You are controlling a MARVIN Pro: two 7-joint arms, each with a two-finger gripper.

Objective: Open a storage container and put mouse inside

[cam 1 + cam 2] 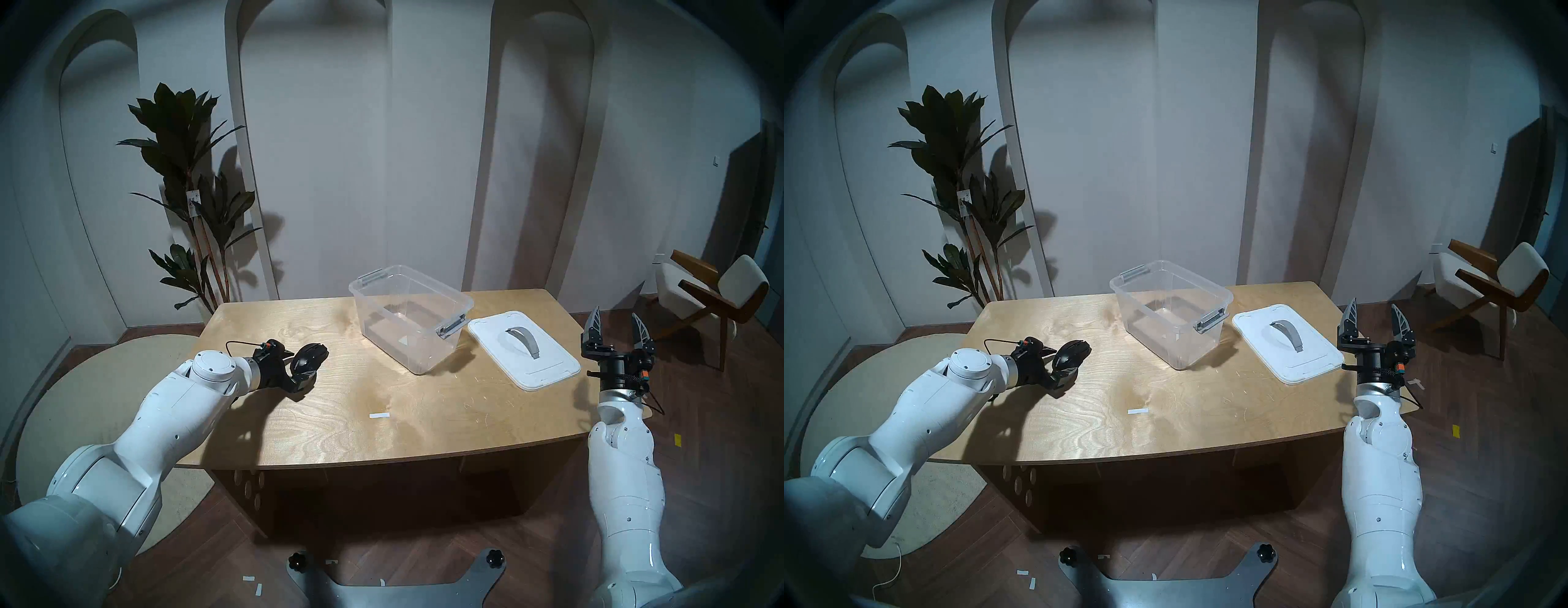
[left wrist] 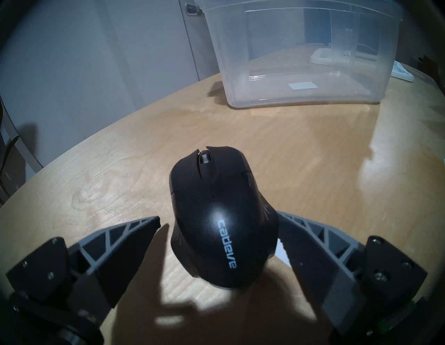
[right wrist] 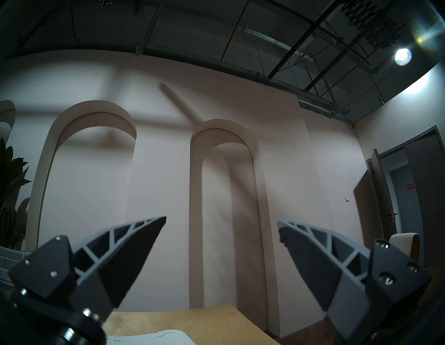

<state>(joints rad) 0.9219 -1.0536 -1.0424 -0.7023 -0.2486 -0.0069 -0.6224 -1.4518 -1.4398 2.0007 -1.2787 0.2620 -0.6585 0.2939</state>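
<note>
A black mouse sits on the wooden table between the spread fingers of the left gripper, one finger touching its side (the other apart). The storage container stands lidless nearby, its white lid alongside; the right gripper is spread, empty.

A staged living-room set inside an industrial hall. White walls carry arched niches, a tall potted plant stands at far left, a cushioned wooden armchair at far right, and a round rug lies on herringbone flooring. Overhead, bare ceiling trusses and a spotlight show.
</note>
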